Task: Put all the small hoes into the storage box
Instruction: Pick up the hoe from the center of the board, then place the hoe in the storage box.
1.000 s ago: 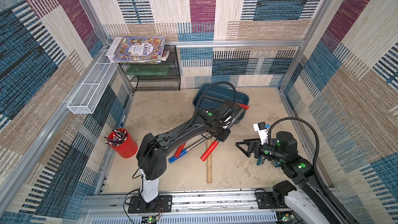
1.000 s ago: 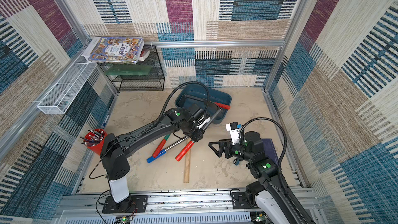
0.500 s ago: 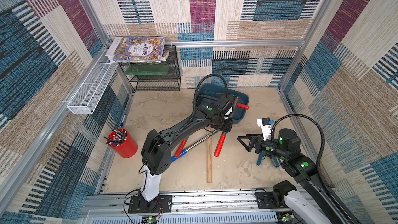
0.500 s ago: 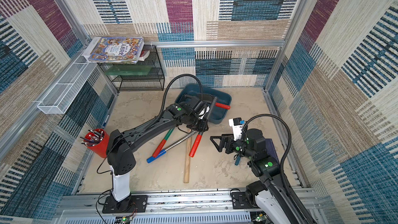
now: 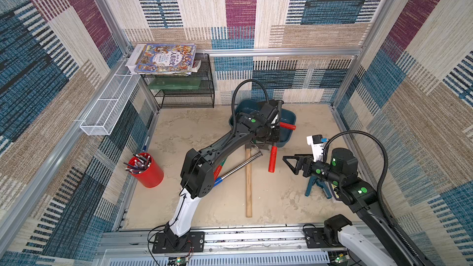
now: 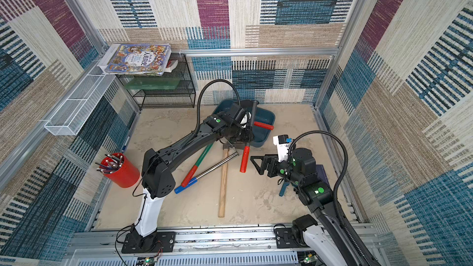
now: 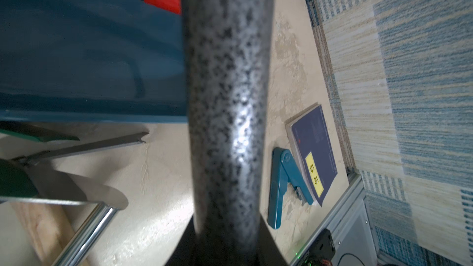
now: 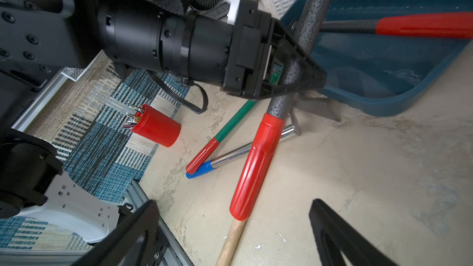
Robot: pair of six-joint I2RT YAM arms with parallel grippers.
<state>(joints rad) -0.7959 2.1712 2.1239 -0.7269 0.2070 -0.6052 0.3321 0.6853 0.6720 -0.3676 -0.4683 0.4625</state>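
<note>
The sandy counter (image 5: 294, 200) fills the cell floor. The storage box (image 5: 288, 116) sits at its far centre, and a second red-handled tool (image 5: 288, 125) lies in the box with its grip poking over the right rim. The left arm reaches across to the box's near edge. Its end effector (image 8: 302, 78) is pinched tight on the speckled grey shaft of the small hoe (image 5: 272, 159). The hoe is held steeply tilted, not yet in the box. Its upper end is above the box and its red grip hangs over the counter just near of the near rim. The right end effector (image 5: 289, 165) hovers just right of that grip, fingers spread and holding nothing. A wooden handle (image 5: 248, 188) lies on the counter on the near side of the hoe, and a red pen cup (image 5: 147, 172) stands at the left.
</note>
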